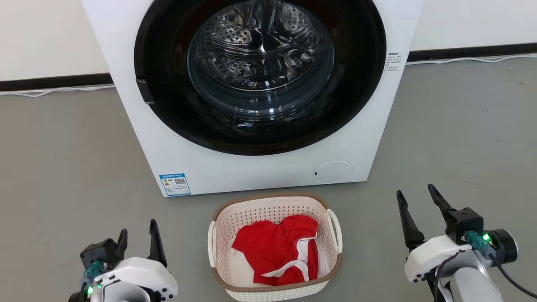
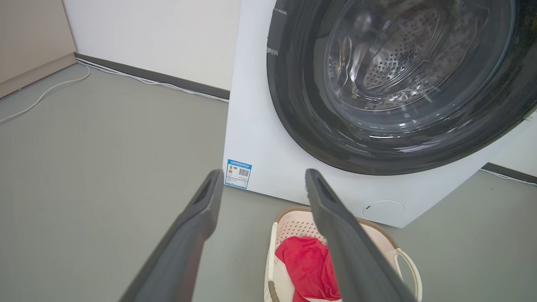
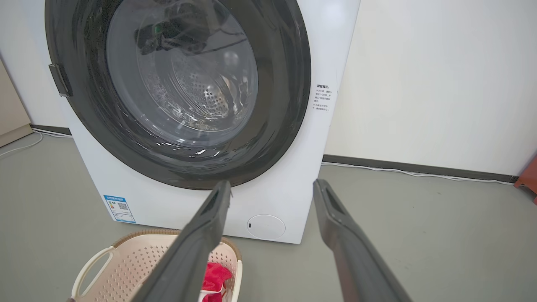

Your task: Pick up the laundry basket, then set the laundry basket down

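The laundry basket (image 1: 275,209), cream-white and perforated with a brown rim, stands on the grey floor in front of the washing machine. A red garment with white trim (image 1: 279,249) lies inside it. White loop handles show on both sides; one is at the basket's right (image 1: 334,235). My left gripper (image 1: 137,237) is open, low at the basket's left, apart from it. My right gripper (image 1: 417,201) is open at the basket's right, also apart. The basket (image 2: 293,224) sits lower right of my left fingers, and the basket (image 3: 138,260) lies lower left of my right fingers.
A large white washing machine (image 1: 260,167) with a dark round glass door stands directly behind the basket. Grey floor spreads on both sides. A white cable (image 1: 54,90) runs along the dark skirting at the wall.
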Motion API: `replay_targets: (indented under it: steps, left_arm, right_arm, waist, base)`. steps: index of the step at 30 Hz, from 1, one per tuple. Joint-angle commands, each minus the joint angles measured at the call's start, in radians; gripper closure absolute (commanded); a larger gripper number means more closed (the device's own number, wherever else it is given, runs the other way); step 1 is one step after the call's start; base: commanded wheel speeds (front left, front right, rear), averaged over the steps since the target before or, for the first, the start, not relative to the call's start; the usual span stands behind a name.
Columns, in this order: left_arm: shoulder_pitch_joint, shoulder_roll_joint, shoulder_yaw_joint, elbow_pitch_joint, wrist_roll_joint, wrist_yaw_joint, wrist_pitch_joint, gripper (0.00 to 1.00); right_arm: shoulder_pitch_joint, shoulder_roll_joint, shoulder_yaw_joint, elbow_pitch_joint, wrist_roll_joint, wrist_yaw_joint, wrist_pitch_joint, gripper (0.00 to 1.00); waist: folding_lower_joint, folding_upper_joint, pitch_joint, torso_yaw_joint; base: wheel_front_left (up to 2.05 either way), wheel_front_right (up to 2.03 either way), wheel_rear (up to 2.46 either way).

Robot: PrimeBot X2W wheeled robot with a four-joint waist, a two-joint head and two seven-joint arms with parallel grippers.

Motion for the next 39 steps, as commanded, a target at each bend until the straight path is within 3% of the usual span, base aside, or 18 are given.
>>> replay_targets:
  steps: [1,4,5,15,19,39]
  left_arm:
    - [-0.007,0.015,0.032,-0.034,-0.007,0.008,-0.005,0.00]
    - [0.001,0.015,0.034,-0.058,0.006,0.013,-0.005,0.00]
    - [0.019,0.000,0.003,-0.027,0.006,0.006,0.001,1.00]
    - [0.035,-0.005,0.012,-0.016,-0.069,-0.007,0.029,1.00]
    - [0.038,-0.004,0.012,-0.028,-0.111,-0.014,0.038,1.00]
    - [0.046,-0.001,0.021,-0.082,-0.308,-0.046,0.091,1.00]
  right_arm:
    - [-0.011,0.002,0.017,-0.032,-0.012,0.006,-0.011,0.00]
    - [-0.007,0.004,0.013,-0.036,-0.018,0.006,-0.011,0.00]
    - [0.003,0.003,-0.005,-0.003,-0.015,0.000,0.000,1.00]
    - [0.020,0.010,-0.020,0.015,0.079,-0.001,0.037,1.00]
    - [0.028,0.011,-0.016,0.001,0.137,0.000,0.045,1.00]
    - [0.051,0.014,-0.014,-0.057,0.398,0.001,0.091,1.00]
  waist:
    - [0.0000,-0.0001,-0.001,-0.001]
    - [0.0000,-0.0001,-0.002,-0.001]
    - [0.0000,-0.0001,-0.002,-0.001]
    - [0.0022,-0.0001,-0.004,0.002]
    - [0.0002,-0.0001,-0.002,0.004]
    - [0.0000,-0.0001,0.000,0.013]
  base:
    - [0.00,0.00,0.00]
    - [0.00,0.00,0.00]
    - [0.00,0.00,0.00]
    - [0.00,0.00,0.00]
    - [0.00,0.00,0.00]
    - [0.00,0.00,0.00]
